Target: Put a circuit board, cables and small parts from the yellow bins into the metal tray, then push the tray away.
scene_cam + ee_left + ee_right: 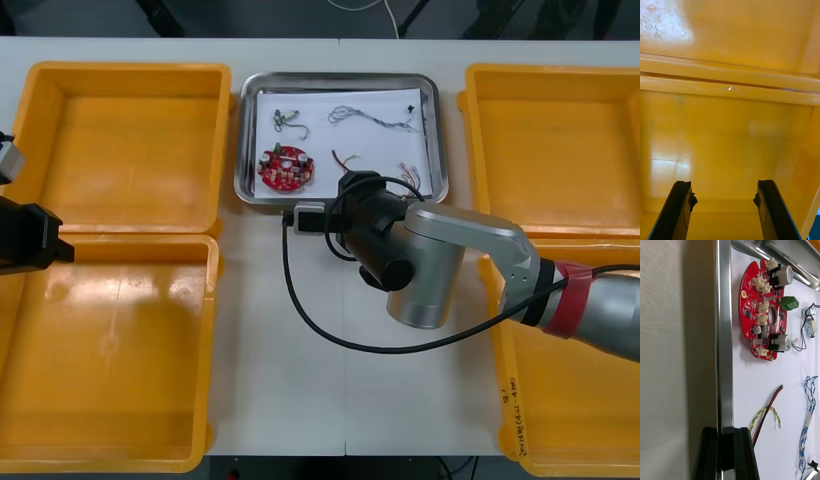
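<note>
The metal tray [340, 78] stands at the table's far middle, white inside. In it lie a round red circuit board [285, 168], a blue and white cable [360, 117], a red and yellow cable [347, 160] and small metal parts [283, 120]. My right gripper [725, 435] is at the tray's near rim [724, 352], its two fingers shut on that rim. Just beyond the rim the right wrist view shows the circuit board [762, 311], the red and yellow cable [765, 412] and the blue and white cable [807, 408]. My left gripper [724, 187] hangs open over a yellow bin [730, 142].
Two yellow bins [125, 130] [110, 350] stand at the left and two more [550, 140] [570, 420] at the right. My right arm [430, 260] and its black hose [310, 320] cross the bare table in front of the tray. The left arm [30, 240] is at the left edge.
</note>
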You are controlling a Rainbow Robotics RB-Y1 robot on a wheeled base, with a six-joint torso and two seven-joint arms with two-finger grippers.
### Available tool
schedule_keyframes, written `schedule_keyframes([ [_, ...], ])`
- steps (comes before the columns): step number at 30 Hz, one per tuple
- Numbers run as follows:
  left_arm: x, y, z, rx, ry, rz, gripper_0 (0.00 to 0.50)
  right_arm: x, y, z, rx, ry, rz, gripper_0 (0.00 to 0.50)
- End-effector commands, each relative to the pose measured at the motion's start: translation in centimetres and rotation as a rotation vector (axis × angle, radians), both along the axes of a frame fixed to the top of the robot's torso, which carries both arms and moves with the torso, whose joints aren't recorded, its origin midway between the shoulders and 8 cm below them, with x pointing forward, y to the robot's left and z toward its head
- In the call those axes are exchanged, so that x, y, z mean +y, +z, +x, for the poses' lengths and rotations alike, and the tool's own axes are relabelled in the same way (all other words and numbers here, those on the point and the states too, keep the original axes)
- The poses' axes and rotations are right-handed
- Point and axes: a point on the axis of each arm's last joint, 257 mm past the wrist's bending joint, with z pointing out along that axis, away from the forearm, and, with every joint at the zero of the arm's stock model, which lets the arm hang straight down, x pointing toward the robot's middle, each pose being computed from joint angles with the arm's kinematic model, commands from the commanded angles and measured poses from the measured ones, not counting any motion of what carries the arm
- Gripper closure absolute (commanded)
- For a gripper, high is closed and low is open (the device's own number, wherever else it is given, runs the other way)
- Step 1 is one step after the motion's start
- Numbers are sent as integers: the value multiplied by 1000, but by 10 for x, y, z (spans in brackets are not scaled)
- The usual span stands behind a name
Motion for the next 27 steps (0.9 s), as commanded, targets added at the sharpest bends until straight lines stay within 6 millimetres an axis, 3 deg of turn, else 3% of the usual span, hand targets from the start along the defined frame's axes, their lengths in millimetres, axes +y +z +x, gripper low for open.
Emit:
schedule_keyframes([
  [1, 15, 14, -3, -25, 41, 27, 0, 0, 27, 28, -39, -29, 66, 500],
  [15, 15, 14, -3, -25, 41, 27, 0, 9, 34, 45, -61, 9, 97, 500],
  [27, 15, 14, -3, -25, 41, 27, 0, 16, 52, 60, -120, 41, 100, 500],
])
